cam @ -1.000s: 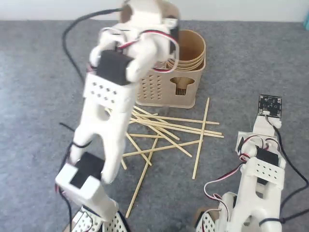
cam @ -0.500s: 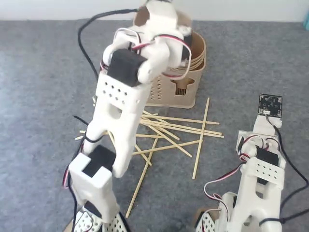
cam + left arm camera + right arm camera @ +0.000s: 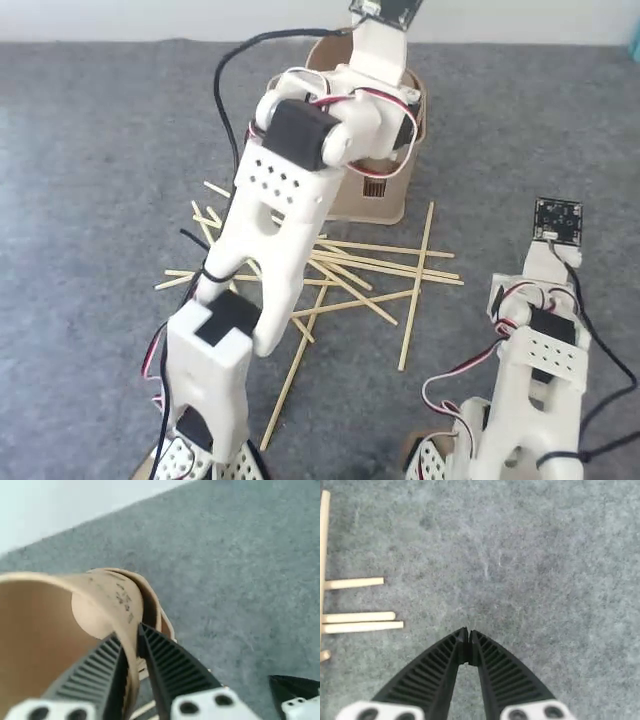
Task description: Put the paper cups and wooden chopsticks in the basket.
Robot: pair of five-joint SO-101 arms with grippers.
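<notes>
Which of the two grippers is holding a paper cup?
The left gripper: its jaws pinch the wall of a paper cup. The right gripper is shut on nothing, over the carpet.

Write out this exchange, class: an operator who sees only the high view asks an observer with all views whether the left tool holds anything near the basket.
Observer: Yes. The left tool is shut on the rim of a paper cup.
Operator: And the right tool?
Observer: The right tool is shut and empty, pointing down at the grey mat.
Operator: Any chopsticks by it?
Observer: Three chopstick ends lie on the mat to one side, apart from its tips.
</notes>
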